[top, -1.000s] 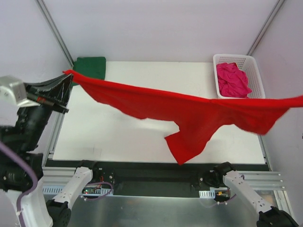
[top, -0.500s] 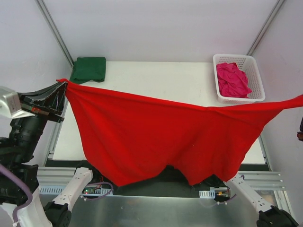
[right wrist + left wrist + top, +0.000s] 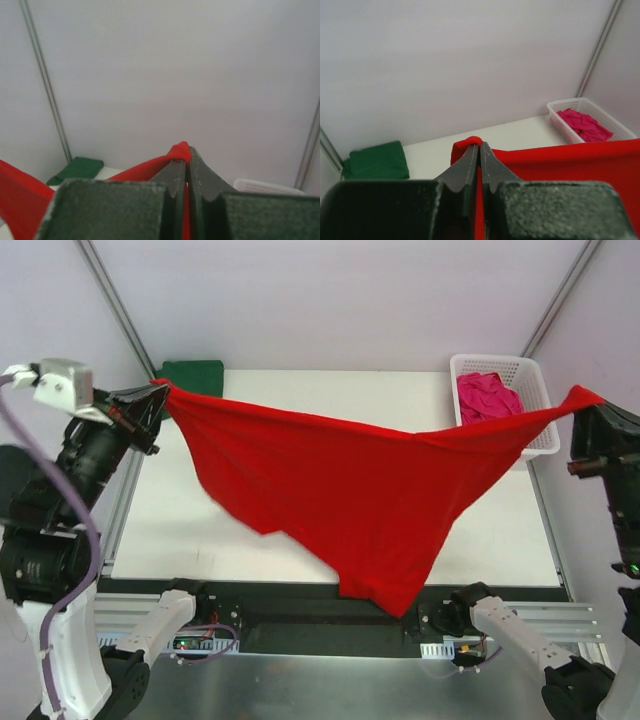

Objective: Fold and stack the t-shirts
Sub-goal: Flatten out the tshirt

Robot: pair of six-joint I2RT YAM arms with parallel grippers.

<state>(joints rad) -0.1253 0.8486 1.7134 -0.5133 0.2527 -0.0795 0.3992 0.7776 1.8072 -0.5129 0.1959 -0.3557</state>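
A bright red t-shirt [image 3: 360,490] hangs stretched in the air above the white table [image 3: 320,395], its lower edge sagging toward the near edge. My left gripper [image 3: 160,390] is shut on its left corner [image 3: 470,142] at the far left. My right gripper [image 3: 588,400] is shut on the other corner [image 3: 181,149] at the right. A folded dark green t-shirt [image 3: 195,373] lies at the far left corner, also in the left wrist view [image 3: 375,161]. The magenta-pink t-shirt [image 3: 485,400] lies crumpled in the basket.
A white lattice basket [image 3: 535,380] stands at the far right corner of the table, partly behind the stretched cloth. Pale walls with metal posts [image 3: 110,300] close in the back and sides. A metal rail runs along the near edge.
Both grippers have moved inward and toward the back with the red t-shirt. The cloth swung down to hang wide, then drew up into a narrower sag.
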